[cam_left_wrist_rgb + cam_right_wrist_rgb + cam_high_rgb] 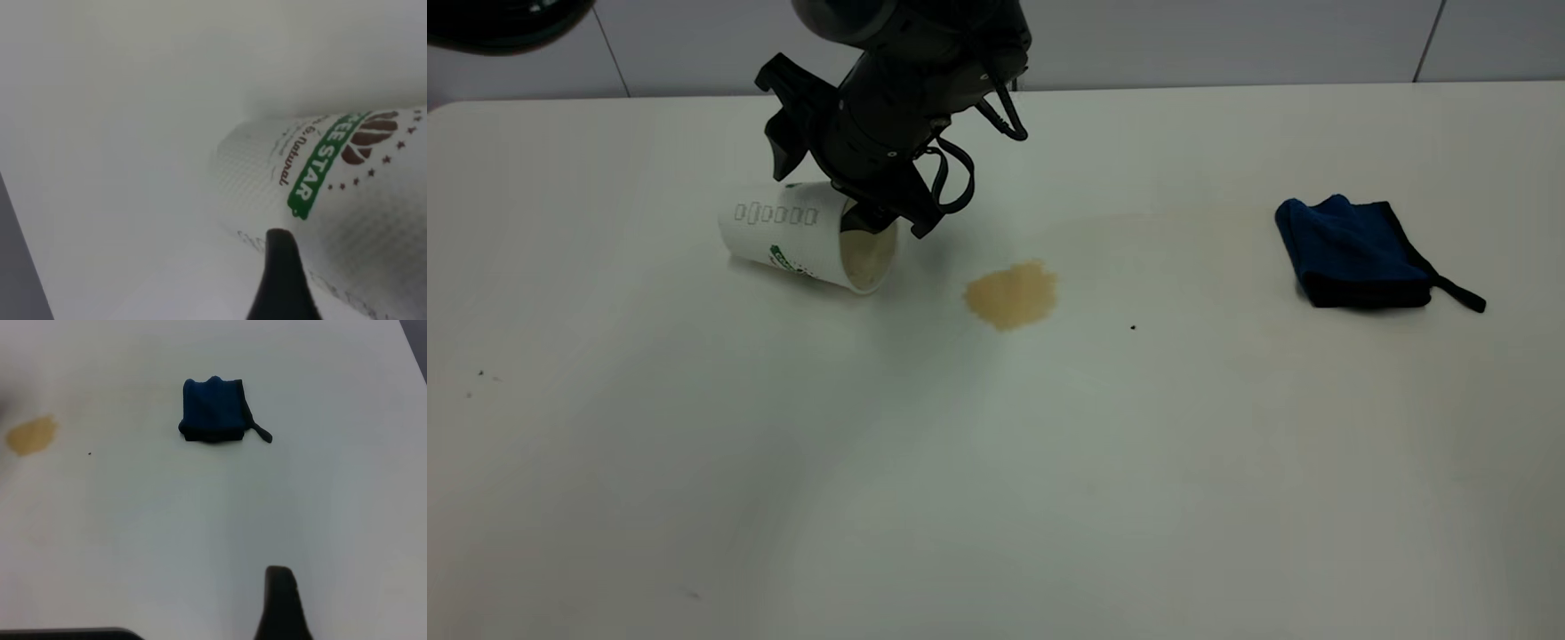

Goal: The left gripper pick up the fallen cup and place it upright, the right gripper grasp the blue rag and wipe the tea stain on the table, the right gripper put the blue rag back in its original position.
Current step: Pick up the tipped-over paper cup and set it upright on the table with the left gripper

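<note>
The fallen cup (800, 236) lies on its side at the table's (996, 498) back left, with its cream mouth turned toward the tea stain (1012, 294). My left gripper (889, 220) is down at the cup's rim. In the left wrist view its open finger is just off the cup's (360, 200) outer wall below the green banner. The tea stain is a tan blotch just right of the cup. The blue rag (1356, 253) lies folded at the right, also seen in the right wrist view as the blue rag (213, 410). My right gripper (281, 600) hangs well away from it.
A tiny black speck (1133, 327) lies between the stain and the rag. A faint yellowish smear (1192, 222) runs across the table behind the stain. A wall (1227, 40) stands behind the table's far edge.
</note>
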### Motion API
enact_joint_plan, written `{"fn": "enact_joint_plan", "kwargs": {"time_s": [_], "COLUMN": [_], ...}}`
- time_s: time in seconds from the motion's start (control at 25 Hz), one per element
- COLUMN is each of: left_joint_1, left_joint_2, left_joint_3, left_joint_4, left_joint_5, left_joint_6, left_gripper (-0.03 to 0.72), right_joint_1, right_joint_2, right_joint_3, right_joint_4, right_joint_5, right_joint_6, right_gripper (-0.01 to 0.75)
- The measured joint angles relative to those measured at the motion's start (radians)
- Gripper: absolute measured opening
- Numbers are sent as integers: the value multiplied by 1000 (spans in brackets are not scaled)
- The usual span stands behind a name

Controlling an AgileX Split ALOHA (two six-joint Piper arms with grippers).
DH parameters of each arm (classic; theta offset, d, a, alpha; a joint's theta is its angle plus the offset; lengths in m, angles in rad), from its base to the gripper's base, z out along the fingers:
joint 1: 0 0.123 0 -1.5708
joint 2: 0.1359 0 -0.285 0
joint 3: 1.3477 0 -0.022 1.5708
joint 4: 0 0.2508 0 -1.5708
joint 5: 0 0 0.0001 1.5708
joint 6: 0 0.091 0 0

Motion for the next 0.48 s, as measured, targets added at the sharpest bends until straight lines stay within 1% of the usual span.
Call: {"fn": "enact_joint_plan", "kwargs": {"time_s": [0.08,0.16,0.28,0.36,0.44,0.48], "left_joint_1": [10,15,17,17,17,18], "left_joint_2": [5,11,11,11,11,10], "left_joint_3": [0,-1,-1,-1,-1,-2], "left_joint_4": [17,29,43,62,106,126], "left_joint_5": [-9,-17,-30,-31,-18,-9], "left_joint_6": [11,14,14,14,14,14], "left_gripper": [553,494,344,214,105,65], "right_joint_1": [0,0,0,0,0,0], "right_joint_2": [0,0,0,0,0,0], "right_joint_3": [0,0,0,0,0,0], "right_joint_4": [0,0,0,0,0,0], "right_joint_5": [0,0,0,0,0,0], "right_joint_6": [0,0,0,0,0,0], "right_gripper": [584,584,584,584,584,584]}}
